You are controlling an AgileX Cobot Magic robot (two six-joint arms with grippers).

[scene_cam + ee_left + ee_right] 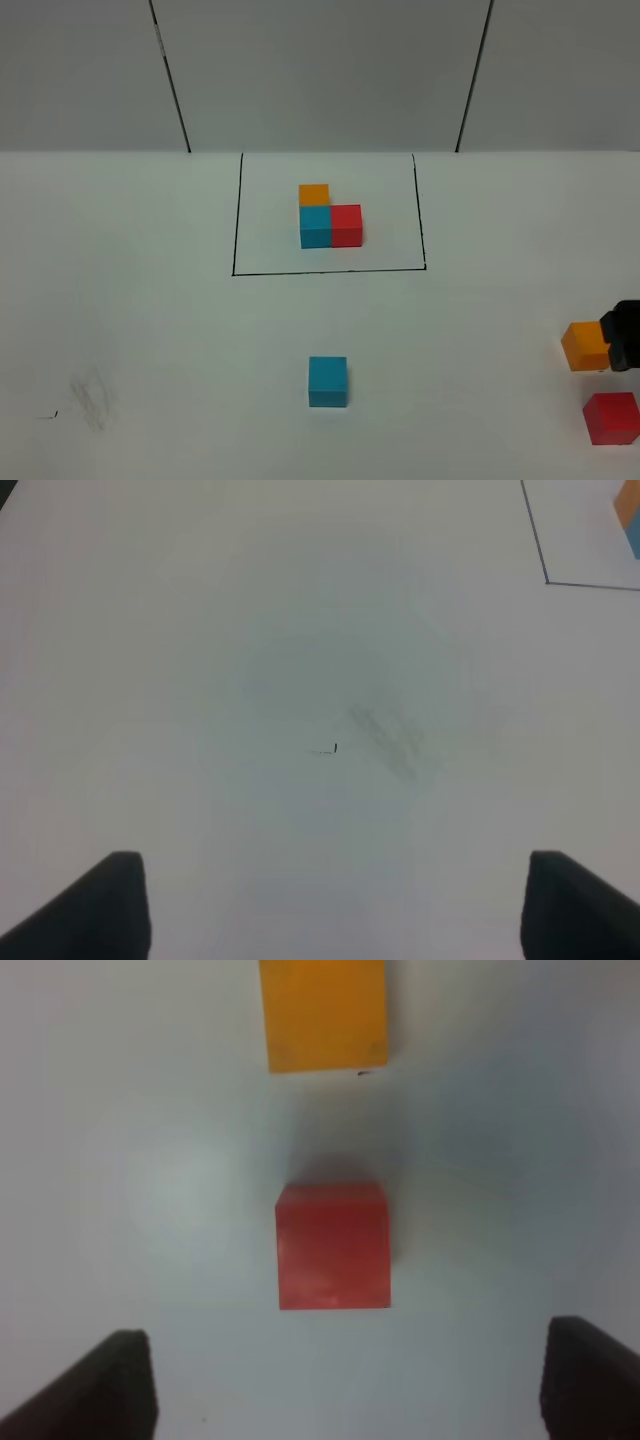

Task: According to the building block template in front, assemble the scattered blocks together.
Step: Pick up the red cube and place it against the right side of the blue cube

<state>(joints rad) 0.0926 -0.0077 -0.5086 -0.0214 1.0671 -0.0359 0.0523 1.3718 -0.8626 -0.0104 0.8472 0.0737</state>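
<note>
Right wrist view: right pincer [350, 1370] spread wide and empty over the red cube [333, 1245], orange cube [323, 1012] near beyond it; a skewed descent could nudge either across the counter [150, 1180].

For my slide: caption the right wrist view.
Open right pincer facing the red cube, orange cube beyond it.
</note>
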